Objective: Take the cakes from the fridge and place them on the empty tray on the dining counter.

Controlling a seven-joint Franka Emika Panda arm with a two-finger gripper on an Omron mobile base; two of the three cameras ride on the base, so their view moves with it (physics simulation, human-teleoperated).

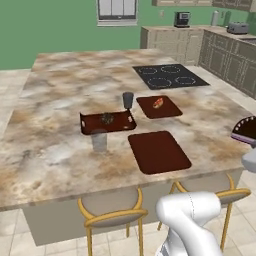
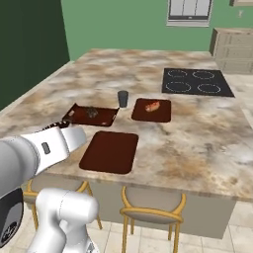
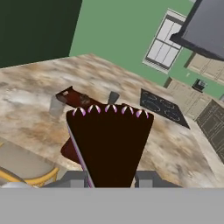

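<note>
My gripper [image 3: 111, 177] is shut on a dark brown wedge of cake [image 3: 109, 144] topped with a row of pink-white dollops. In the left base view this cake [image 1: 246, 129] hangs at the right edge, over the near right part of the dining counter [image 1: 60, 100]. The empty tray [image 1: 159, 151], flat and dark red-brown, lies near the counter's front edge, left of the cake. It also appears in the right base view as the empty tray [image 2: 109, 151], just right of my forearm. The fridge is out of view.
A rimmed tray [image 1: 120, 125] holds a round dark pastry [image 1: 106, 118]. A smaller flat tray [image 1: 167, 111] carries reddish food [image 1: 158, 102]. A dark cup [image 1: 128, 100] and a clear glass [image 1: 99, 140] stand nearby. The black cooktop [image 1: 170, 76] lies further back. Stools [image 1: 112, 210] stand under the front edge.
</note>
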